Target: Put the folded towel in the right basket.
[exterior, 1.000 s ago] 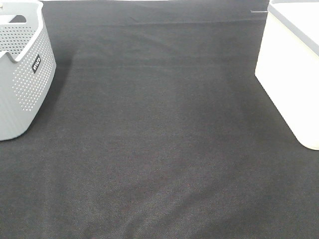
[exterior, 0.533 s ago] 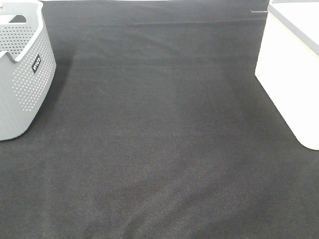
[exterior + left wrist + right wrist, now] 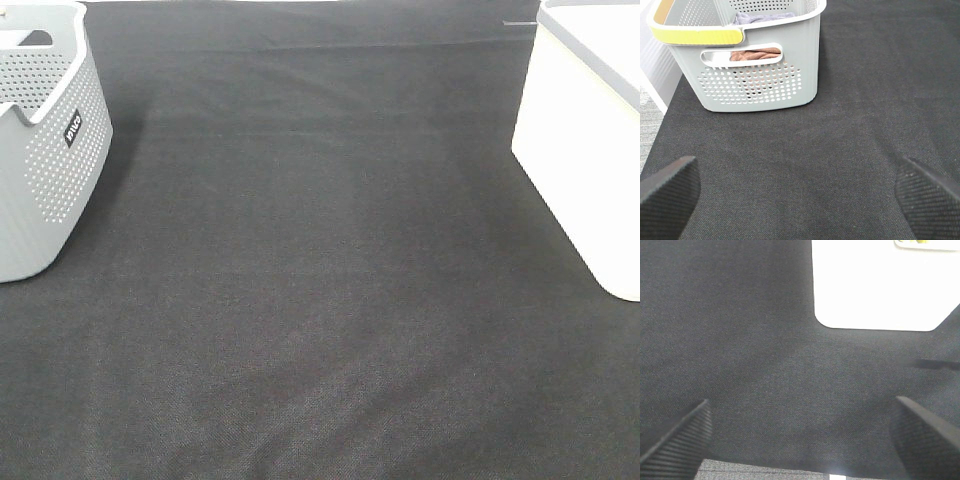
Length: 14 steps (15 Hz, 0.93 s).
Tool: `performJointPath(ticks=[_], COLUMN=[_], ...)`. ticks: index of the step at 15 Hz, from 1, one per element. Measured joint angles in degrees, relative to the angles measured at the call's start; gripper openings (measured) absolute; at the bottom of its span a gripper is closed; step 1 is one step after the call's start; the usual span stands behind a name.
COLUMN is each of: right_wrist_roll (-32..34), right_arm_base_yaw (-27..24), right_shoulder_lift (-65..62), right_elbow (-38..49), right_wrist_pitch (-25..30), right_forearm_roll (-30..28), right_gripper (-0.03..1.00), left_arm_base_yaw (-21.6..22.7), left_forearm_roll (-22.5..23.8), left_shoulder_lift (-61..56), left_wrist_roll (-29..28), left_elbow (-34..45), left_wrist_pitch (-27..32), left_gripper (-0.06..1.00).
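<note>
From the high camera we see only part of each container on the black cloth [image 3: 320, 280]: the grey perforated basket [image 3: 45, 150] is cut off at the left edge, the white right basket [image 3: 585, 150] at the right edge. Neither arm appears there. Through the grey basket's handle slot the left wrist view shows a brownish towel [image 3: 756, 53] and, over the rim, a greyish cloth [image 3: 760, 17], both mostly hidden. We find the left gripper [image 3: 800, 195] and right gripper [image 3: 800, 440] spread wide, holding nothing.
</note>
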Motion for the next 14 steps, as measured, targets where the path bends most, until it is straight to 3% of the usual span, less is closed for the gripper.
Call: performJointPath(ticks=[3,6,14], right_wrist_roll=[0.0,0.2,0.5], right_arm_base_yaw=[0.0,-3.7,-4.0], right_shoulder_lift=[0.0,0.0,0.0], right_elbow=[0.0,0.0,0.0], right_wrist_pitch=[0.0,0.0,0.0], right_forearm_roll=[0.0,0.2,0.5], right_gripper=[0.92,0.92,0.92], left_arm_base_yaw=[0.0,0.0,0.0], left_forearm_roll=[0.0,0.0,-0.1], left_shoulder_lift=[0.0,0.0,0.0], left_wrist_roll=[0.0,0.0,0.0], left_elbow=[0.0,0.0,0.0], left_wrist_pitch=[0.0,0.0,0.0], left_gripper=[0.99,0.99,0.99])
